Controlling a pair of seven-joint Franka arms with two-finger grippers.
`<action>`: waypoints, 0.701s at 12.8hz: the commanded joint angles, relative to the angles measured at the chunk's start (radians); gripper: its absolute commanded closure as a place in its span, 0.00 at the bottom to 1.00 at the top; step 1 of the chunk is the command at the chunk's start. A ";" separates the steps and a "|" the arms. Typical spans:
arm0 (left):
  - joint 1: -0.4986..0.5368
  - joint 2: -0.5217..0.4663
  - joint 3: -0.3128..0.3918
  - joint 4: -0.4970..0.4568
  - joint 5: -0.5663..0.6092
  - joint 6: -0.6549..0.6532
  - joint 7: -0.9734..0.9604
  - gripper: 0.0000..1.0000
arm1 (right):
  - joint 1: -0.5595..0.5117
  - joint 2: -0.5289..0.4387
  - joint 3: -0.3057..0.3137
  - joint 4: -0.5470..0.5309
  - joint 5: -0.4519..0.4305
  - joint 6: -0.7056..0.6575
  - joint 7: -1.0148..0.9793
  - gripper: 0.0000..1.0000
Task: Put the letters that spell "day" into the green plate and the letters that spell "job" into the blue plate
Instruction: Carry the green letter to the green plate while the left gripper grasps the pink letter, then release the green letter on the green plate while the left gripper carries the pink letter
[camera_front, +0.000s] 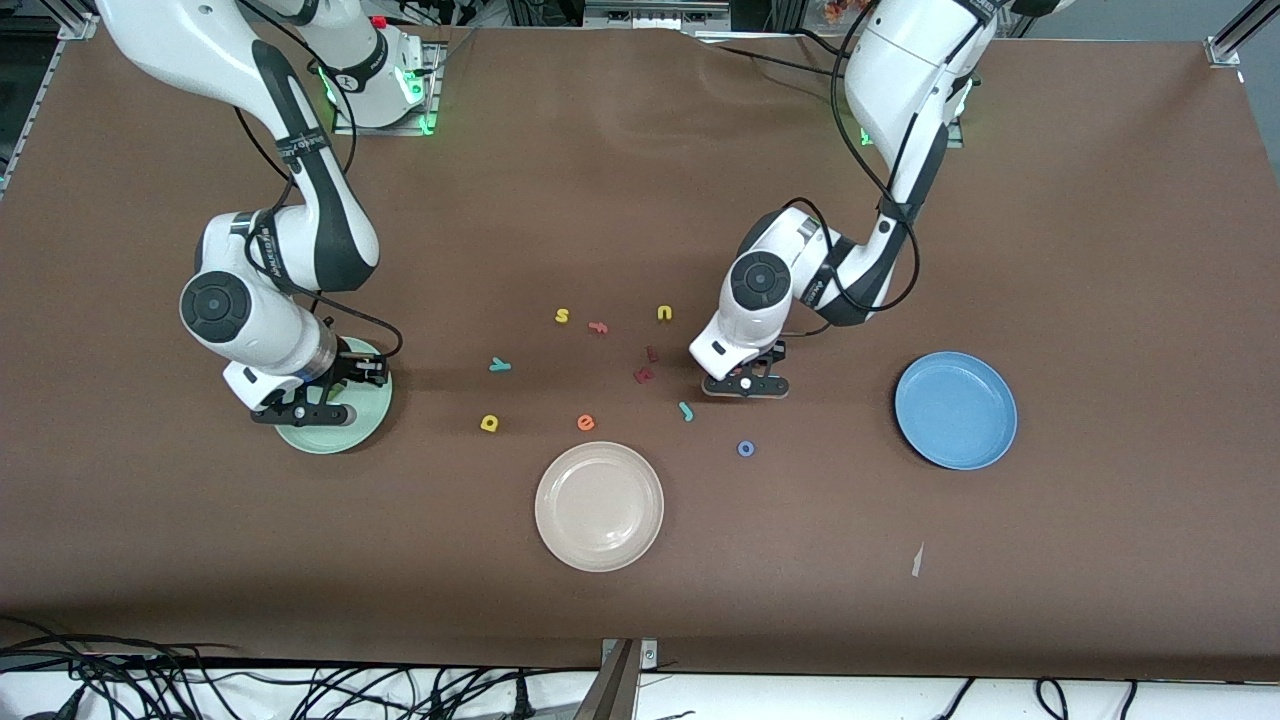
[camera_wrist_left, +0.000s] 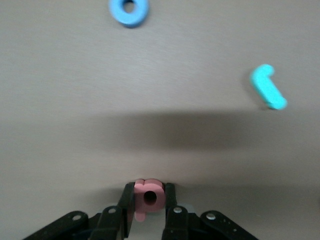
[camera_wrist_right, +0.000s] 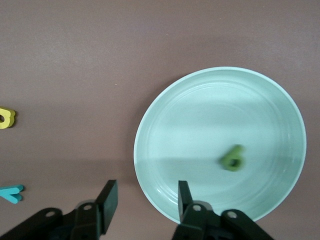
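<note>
At centre-right of front view, low on worktop (camera_front: 1100, 250): left gripper (camera_wrist_left: 149, 212), jaws pinched on salmon-pink "b" (camera_wrist_left: 148, 196). Teal "j" (camera_front: 686, 410) and blue "o" (camera_front: 745, 448) just below it in frame; blue plate (camera_front: 956, 410) further toward right edge. At left of front view, over green plate (camera_front: 330, 432): right gripper (camera_wrist_right: 147, 197), jaws apart, holding nothing. Dark green "d" (camera_wrist_right: 233, 158) in green plate. Yellow "a" (camera_front: 489, 423) and teal "y" (camera_front: 499, 365) mid-frame on worktop.
</note>
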 joint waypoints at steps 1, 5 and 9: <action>0.078 -0.056 0.002 0.071 0.033 -0.192 0.112 1.00 | 0.001 -0.005 0.005 0.000 -0.014 0.004 0.009 0.40; 0.251 -0.091 0.006 0.084 0.035 -0.316 0.422 1.00 | 0.066 0.016 0.040 0.047 -0.009 0.015 0.179 0.40; 0.391 -0.087 0.004 0.082 0.165 -0.323 0.636 1.00 | 0.171 0.157 0.040 0.223 -0.011 0.016 0.373 0.40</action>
